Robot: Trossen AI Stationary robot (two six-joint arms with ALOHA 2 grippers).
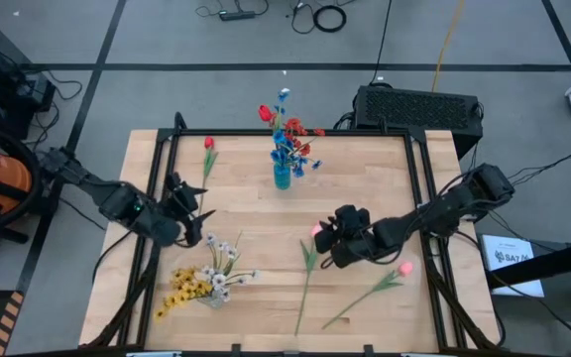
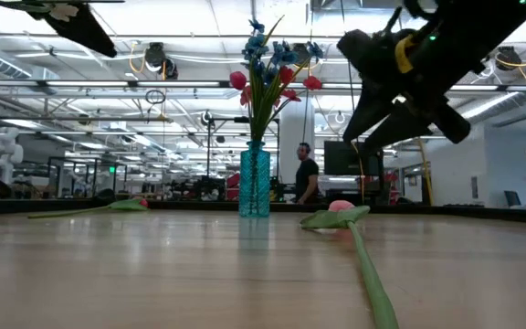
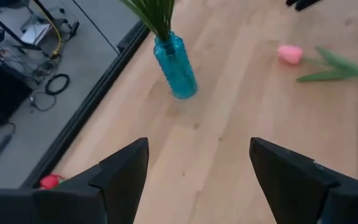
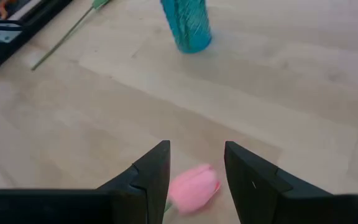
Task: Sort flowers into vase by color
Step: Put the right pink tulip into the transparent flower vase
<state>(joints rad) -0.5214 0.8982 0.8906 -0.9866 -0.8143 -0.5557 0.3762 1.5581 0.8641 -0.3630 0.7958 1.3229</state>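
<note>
- The left gripper (image 1: 201, 213) hovers over the left side of the table (image 1: 365, 178), its fingers spread wide and holding nothing; it is moving.
- Just beside it towards the front edge stands a clear vase (image 1: 213, 296) with a spray of yellow and white flowers (image 1: 201, 278).
- A red tulip (image 1: 208, 145) lies loose near the far left corner, not yet sorted.
- The blue vase (image 1: 283, 177) stands at the far middle and carries red and blue flowers (image 1: 287, 129).
- The right gripper (image 1: 325, 238) hangs low over the head of a pink tulip (image 4: 193, 187), which lies on the wood with its stem running towards the front edge. The fingers stand apart on either side of the head and have not closed on it.
- A second pink tulip (image 1: 404, 269) lies further right, near the table's right edge.
- The step in hand looks like picking up the second pink tulip. The next move likely calls for moving right and towards the front edge, lowering, closing on the head or the stem just behind it, and then lifting it clear.
</note>
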